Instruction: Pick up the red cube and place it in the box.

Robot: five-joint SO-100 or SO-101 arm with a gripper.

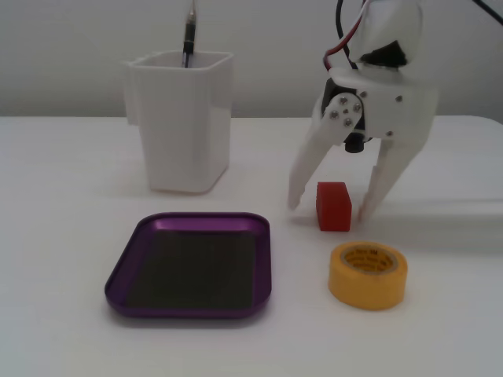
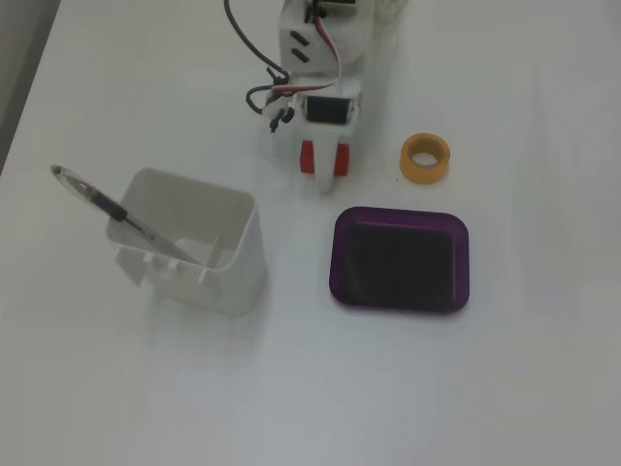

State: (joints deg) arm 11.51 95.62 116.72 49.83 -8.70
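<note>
A white claw (image 1: 330, 210) stands partly open over the red cube (image 1: 333, 206), its two fingertips resting near the counter (image 1: 63, 196) on either side of the block, not yet gripping it. The cube sits near the purple box (image 1: 266, 263) and a yellow tape roll (image 1: 368, 274), with a white cup (image 1: 181, 118) holding a pen (image 1: 189, 35) behind. If the fingers close off-centre, the block could likely twist or skid away toward the tape roll.
</note>
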